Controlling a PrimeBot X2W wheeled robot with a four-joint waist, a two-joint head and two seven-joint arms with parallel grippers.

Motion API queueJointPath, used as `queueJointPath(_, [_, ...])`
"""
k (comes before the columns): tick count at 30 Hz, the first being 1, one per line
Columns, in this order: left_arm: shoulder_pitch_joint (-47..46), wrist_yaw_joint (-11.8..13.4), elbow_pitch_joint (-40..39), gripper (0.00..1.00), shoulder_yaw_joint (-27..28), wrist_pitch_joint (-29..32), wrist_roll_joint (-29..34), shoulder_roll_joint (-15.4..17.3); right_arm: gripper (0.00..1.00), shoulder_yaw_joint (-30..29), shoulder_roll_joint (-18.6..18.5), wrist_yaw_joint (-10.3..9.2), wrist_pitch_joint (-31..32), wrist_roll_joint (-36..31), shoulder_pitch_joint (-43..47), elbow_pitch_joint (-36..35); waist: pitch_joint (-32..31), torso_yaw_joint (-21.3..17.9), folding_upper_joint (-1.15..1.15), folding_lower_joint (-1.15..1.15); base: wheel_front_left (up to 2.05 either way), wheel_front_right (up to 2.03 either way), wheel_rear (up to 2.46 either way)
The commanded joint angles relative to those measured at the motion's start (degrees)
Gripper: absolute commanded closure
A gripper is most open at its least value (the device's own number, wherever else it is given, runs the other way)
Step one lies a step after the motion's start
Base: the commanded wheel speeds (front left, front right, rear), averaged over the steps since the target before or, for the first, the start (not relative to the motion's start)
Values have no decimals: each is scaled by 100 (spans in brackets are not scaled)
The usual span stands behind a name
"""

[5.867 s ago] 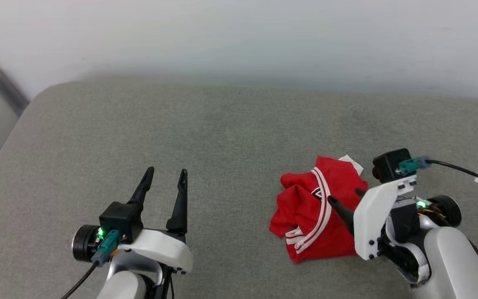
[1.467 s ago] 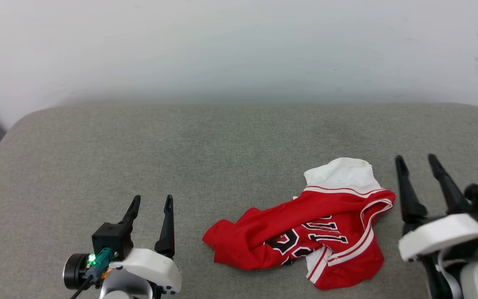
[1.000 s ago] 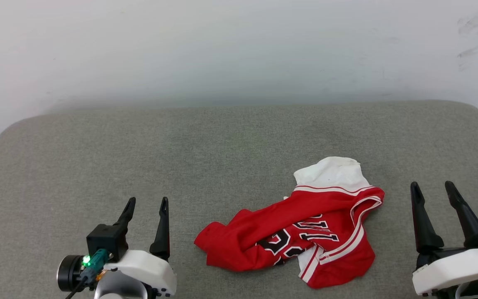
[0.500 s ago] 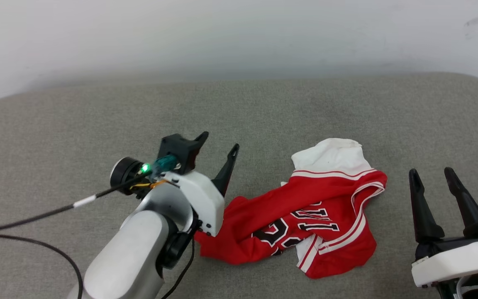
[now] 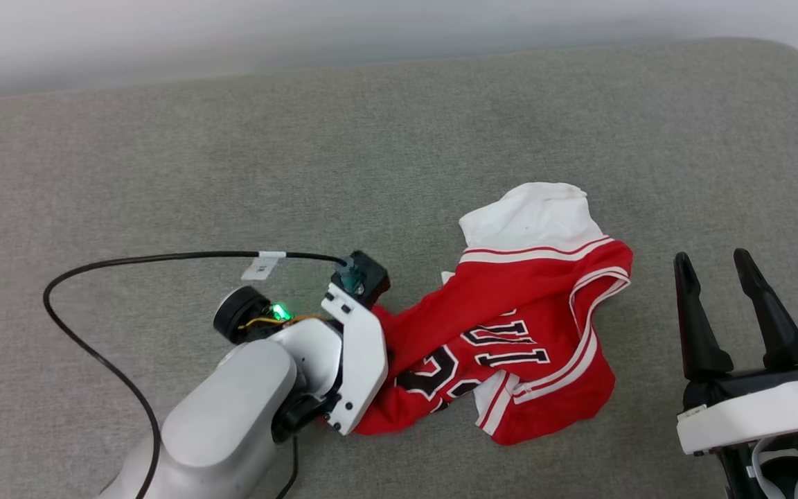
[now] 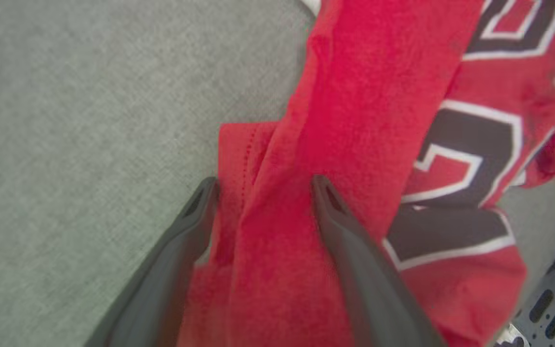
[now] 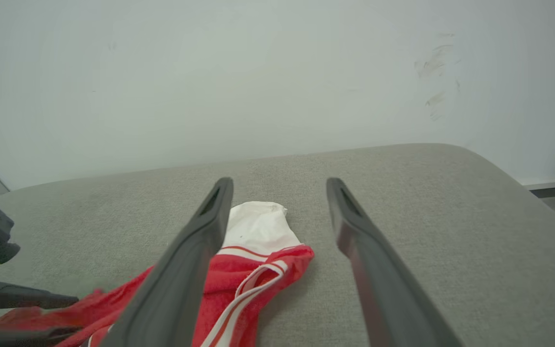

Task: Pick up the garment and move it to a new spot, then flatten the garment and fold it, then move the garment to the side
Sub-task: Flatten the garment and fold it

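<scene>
The head view is taking in the whole layout: the garment (image 5: 510, 326) is lying crumpled on the grey padded surface (image 5: 233, 138), right of centre, with its white sleeve (image 5: 530, 218) pointing toward the far edge. Its black white-outlined lettering (image 5: 503, 346) is facing up. In this view the left arm's white wrist housing (image 5: 357, 360) is covering its own fingers, and a black cable (image 5: 129, 262) is looping away from it.

The left wrist view is supplying what that housing is hiding. The left end effector (image 6: 263, 183) is standing with its fingers apart, and a raised fold of red cloth is running up between them. One tip is sitting at the stitched hem where the red meets the grey, and the other is resting over plain red cloth beside a large black numeral (image 6: 470, 140). Nothing is clamped, and whether the tips are pressing into the cloth I cannot tell.

The right wrist view is adding the pale wall (image 7: 210, 72) with dark scuff marks (image 7: 434, 53) behind the padded surface. At its left edge the left arm's dark fingers (image 7: 32, 301) are reaching to the red cloth.

The left end effector is over the garment's left end. The right end effector (image 5: 711, 256) is holding its fingers apart and empty. It is standing near the garment's right side but apart from it, fingers pointing toward the wall.
</scene>
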Motion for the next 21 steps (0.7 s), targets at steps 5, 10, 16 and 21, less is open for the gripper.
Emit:
queueJointPath(5, [-23,-27,388,0,-250,552,-217,118,0,48,13,-2,-111,47,-104,81,15,-83,0,0,0,0,0])
queueJointPath(10, [-48,-50,512,100,-426,627,-415,99,0,65,13,-2,-150,81,-104,135,-24,-102,0,0,0,0,0])
queueJointPath(16, [-191,165,369,100,-112,-434,-238,91,0,0,13,-2,-102,67,1,156,-229,19,0,0,0,0,0])
queueJointPath(21, [99,570,88,100,256,-1204,-267,240,0,-37,13,-2,-11,30,97,125,-503,204,0,0,0,0,0])
